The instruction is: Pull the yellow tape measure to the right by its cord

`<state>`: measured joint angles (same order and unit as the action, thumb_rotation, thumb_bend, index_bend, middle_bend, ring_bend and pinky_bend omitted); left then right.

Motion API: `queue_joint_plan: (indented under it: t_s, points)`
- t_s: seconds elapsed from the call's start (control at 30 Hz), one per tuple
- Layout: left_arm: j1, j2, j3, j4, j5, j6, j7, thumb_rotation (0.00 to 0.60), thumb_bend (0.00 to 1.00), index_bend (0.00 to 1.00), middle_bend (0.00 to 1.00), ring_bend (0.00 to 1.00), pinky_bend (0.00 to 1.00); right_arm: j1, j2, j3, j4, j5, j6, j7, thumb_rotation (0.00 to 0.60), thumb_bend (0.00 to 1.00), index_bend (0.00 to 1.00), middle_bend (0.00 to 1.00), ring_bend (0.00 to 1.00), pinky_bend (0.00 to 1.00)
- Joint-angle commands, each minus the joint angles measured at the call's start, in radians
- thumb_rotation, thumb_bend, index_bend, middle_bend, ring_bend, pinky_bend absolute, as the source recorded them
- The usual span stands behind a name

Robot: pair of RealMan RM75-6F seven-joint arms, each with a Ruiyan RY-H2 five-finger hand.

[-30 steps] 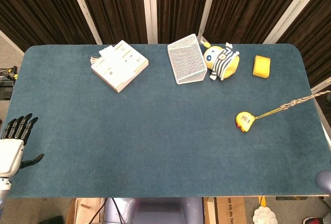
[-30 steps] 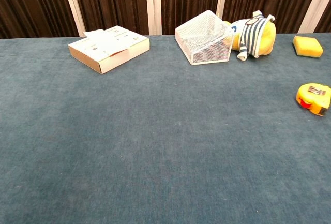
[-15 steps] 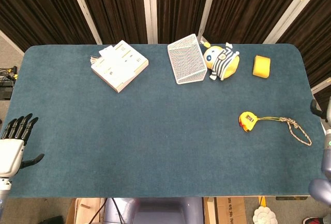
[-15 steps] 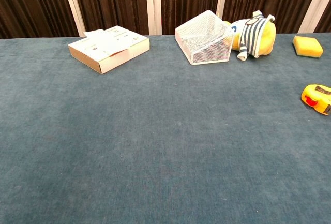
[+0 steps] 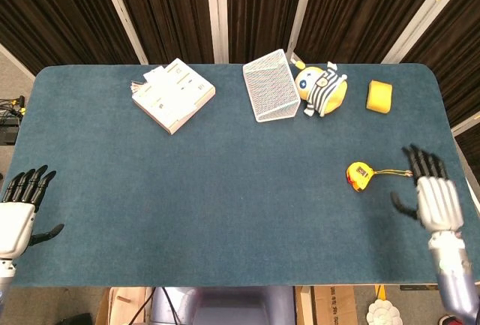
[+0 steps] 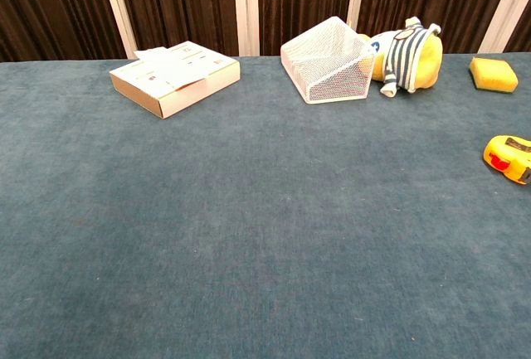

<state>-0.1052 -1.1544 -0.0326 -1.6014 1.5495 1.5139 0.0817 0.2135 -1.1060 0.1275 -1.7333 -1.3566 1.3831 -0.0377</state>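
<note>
1. The left hand (image 5: 16,216) rests at the table's near left corner with its fingers spread and nothing in them; it sits in the same spot as a second ago, well apart from everything else.
2. The flat white box (image 5: 173,94) lies at the far left of centre, with the tipped wire basket (image 5: 271,85) to its right, both unmoved.
3. The striped stuffed toy (image 5: 322,88) lies just beside the basket, and the yellow sponge (image 5: 379,96) sits near the far right edge.
4. The tape measure (image 5: 357,176) sits on the blue table (image 5: 225,190) on the right side, nearer the right edge than a second ago, when its cord ran taut off the table's right side.
5. The cord (image 5: 386,173) now runs from the tape measure towards the right hand; half a second ago it lay slack and fully visible, and now its far end is hidden under the hand.
6. The right hand (image 5: 433,197) has come in over the right edge, fingers spread flat above the cord's end; it appears to hold nothing, though whether it touches the cord cannot be told.
7. Judging from this, one pull has already shifted the tape measure rightward, and the hand seems to be either finishing or reaching to take the cord again.
</note>
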Motion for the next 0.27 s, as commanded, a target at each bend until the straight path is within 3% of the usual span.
queue_joint_plan:
  t_s: [0.03, 0.27]
  points:
    - [0.001, -0.001, -0.001, 0.003, -0.004, 0.0, 0.001, 0.6, 0.0, 0.0, 0.0, 0.0, 0.0, -0.08, -0.037, -0.095, 0.032, -0.147, 0.112, 0.008, 0.6, 0.37, 0.0, 0.0, 0.0, 0.0]
    - [0.002, -0.003, 0.001, 0.01, 0.004, 0.005, 0.007, 0.6, 0.0, 0.0, 0.0, 0.0, 0.0, -0.102, -0.07, -0.091, 0.079, -0.181, 0.161, 0.006, 0.6, 0.37, 0.0, 0.0, 0.0, 0.0]
